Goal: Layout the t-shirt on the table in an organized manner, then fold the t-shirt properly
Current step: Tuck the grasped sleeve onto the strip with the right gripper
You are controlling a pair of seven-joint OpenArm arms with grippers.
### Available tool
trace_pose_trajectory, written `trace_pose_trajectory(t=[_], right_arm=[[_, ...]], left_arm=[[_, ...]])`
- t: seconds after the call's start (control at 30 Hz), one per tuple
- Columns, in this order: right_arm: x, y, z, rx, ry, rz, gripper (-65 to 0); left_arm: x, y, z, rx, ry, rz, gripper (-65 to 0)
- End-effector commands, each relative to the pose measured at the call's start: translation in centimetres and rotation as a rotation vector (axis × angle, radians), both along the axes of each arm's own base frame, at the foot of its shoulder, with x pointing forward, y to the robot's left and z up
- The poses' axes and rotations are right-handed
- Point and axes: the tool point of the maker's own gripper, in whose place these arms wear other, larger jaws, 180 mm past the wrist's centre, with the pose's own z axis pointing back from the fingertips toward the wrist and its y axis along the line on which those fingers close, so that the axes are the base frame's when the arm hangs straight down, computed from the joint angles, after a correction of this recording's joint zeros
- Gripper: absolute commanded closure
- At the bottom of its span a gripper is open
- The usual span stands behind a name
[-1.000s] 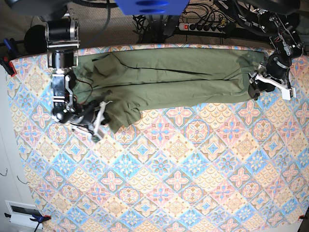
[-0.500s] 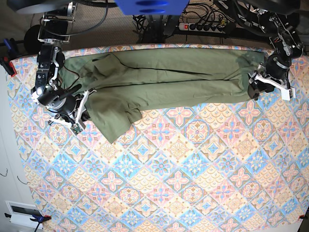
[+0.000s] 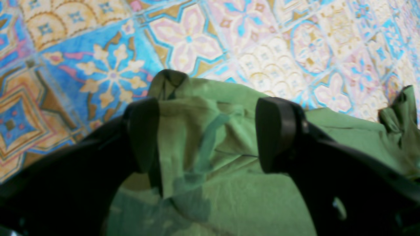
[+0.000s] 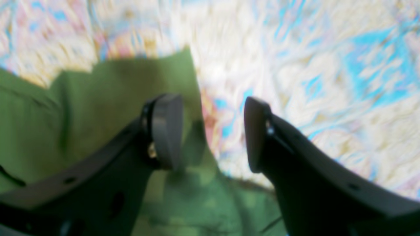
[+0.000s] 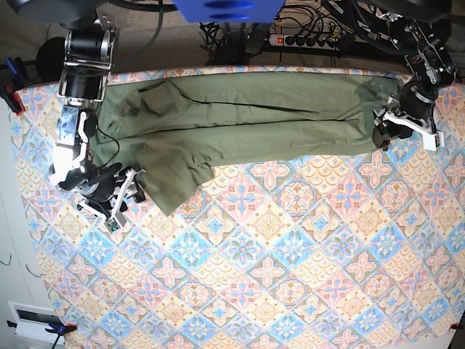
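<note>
The right tool (image 4: 210, 134) has just let go: its two dark fingers, pinched together a second ago over the lower corner of the shirt, now stand apart with nothing between them, one over green cloth and one over bare pattern. In the base view it has also drawn back from the cloth edge toward the near left of the surface. The left tool (image 3: 210, 134) has not moved; its fingers are spread wide, straddling a rumpled fold at the far end without closing on it.

The plain olive-green short-sleeved cotton t-shirt (image 5: 247, 120) lies as a long band along the far edge of the wide surface (image 5: 290, 276) covered in pink, blue and cream diamond tiles. One corner droops toward the near left, creased and doubled over.

The release suggests a spreading pull has ended. Layout looks unfinished: the band is bunched, so folding probably waits.
</note>
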Motion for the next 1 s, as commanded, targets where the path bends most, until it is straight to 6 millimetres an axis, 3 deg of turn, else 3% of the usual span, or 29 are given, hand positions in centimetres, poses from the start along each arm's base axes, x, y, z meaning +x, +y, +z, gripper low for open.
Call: trace_pose_trajectory(t=[0.0, 0.27, 0.47, 0.97], right_arm=[[2.1, 0.6, 2.3, 0.037, -0.074, 0.001, -29.7], [2.2, 3.5, -0.8, 0.114, -0.014, 0.041, -29.7], [3.6, 3.4, -1.2, 0.164, -0.014, 0.013, -29.7], [3.3, 3.2, -4.1, 0.236, 0.044, -0.038, -29.7]], left_arm=[[0.5, 0.4, 1.1, 0.019, -0.038, -0.004, -45.2], [0.5, 0.4, 1.1, 0.016, -0.039, -0.003, -45.2], [0.5, 0.4, 1.1, 0.017, -0.038, -0.003, -45.2], [0.6, 0.4, 1.1, 0.019, -0.039, -0.003, -45.2]])
